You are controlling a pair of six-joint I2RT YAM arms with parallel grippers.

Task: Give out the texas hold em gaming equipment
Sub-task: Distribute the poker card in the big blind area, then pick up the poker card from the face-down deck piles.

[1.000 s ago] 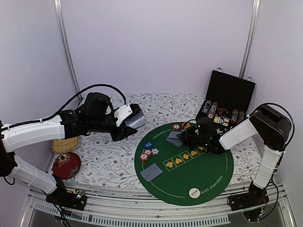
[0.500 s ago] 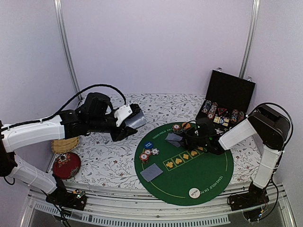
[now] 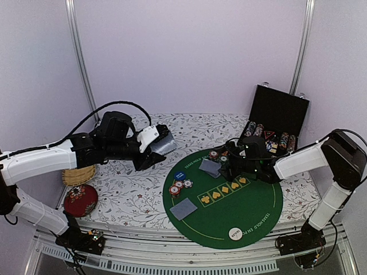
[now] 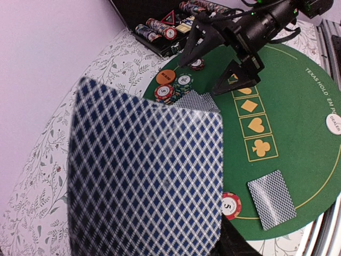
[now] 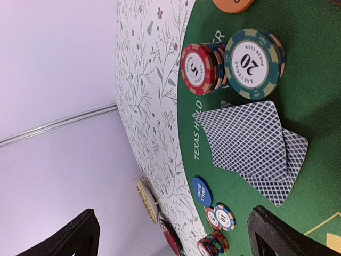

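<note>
Dealing step. Left gripper (image 3: 156,150) clamps playing cards (image 4: 144,170) mid-left (count unclear). Right gripper (image 3: 227,163) is spread wide and empty beside the dealt pair (image 5: 250,144). Next, probably: set cards at an unserved edge of the green mat (image 3: 252,212).

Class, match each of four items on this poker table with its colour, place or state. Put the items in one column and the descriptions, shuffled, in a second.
Items
1. dealer button
2. small blind button
3. playing cards
4. chip case

Descriptions
A. lid open, far right of the table
B. held in the left gripper
C. blue, left part of the green mat
D. white, near edge of the mat

Pairs: 1-D, 2-C, 3-B, 4-A
</note>
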